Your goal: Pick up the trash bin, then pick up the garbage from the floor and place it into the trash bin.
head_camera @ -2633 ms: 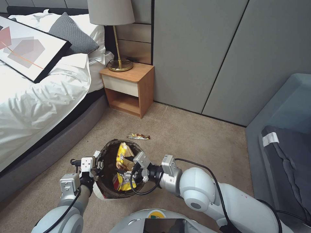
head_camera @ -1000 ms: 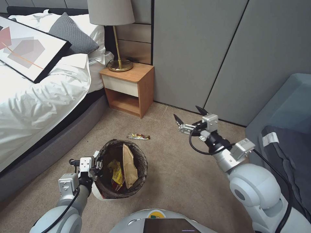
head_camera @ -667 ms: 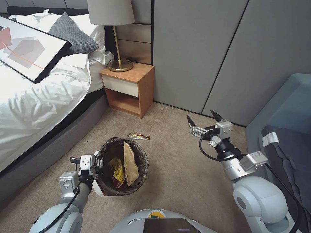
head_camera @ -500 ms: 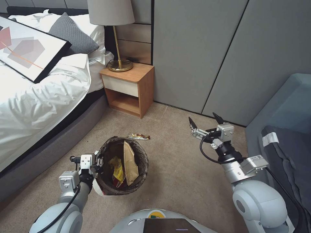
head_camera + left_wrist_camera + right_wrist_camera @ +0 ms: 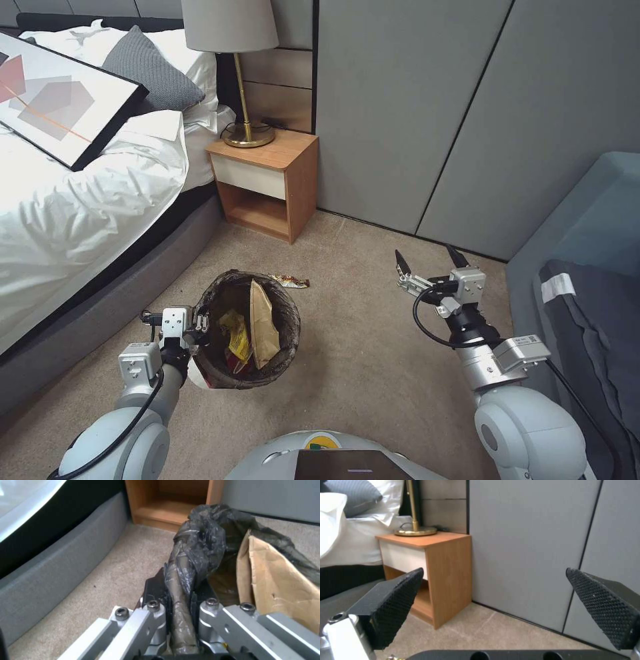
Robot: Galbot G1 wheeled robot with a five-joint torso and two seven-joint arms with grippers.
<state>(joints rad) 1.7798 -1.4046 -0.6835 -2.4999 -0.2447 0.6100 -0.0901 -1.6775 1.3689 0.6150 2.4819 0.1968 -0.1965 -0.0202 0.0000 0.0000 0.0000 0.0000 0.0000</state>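
The trash bin (image 5: 248,327), a small round white plastic bucket with a dark brown-black liner bag folded over its rim, sits near the robot, left of centre above the beige carpet floor (image 5: 360,347). The left gripper (image 5: 200,327) holds it at the left rim; in the left wrist view its jaws are closed on the bunched liner and rim (image 5: 181,585).

Inside the bin a flat brown paper bag (image 5: 261,327) stands on edge against the right inner wall, and a crumpled yellow snack wrapper (image 5: 235,332) lies just left of it, lower down. The same paper bag (image 5: 276,580) shows beside the clamped liner in the left wrist view.

On the carpet just beyond the bin's far rim lies a shiny gold-and-red candy wrapper (image 5: 292,281), partly hidden by the rim.

The right gripper (image 5: 428,261) hangs in the air on the right, well apart from the bin, with its black textured jaws spread wide and nothing between them; one of its fingers (image 5: 391,605) frames a wooden nightstand (image 5: 430,575) at the far wall.
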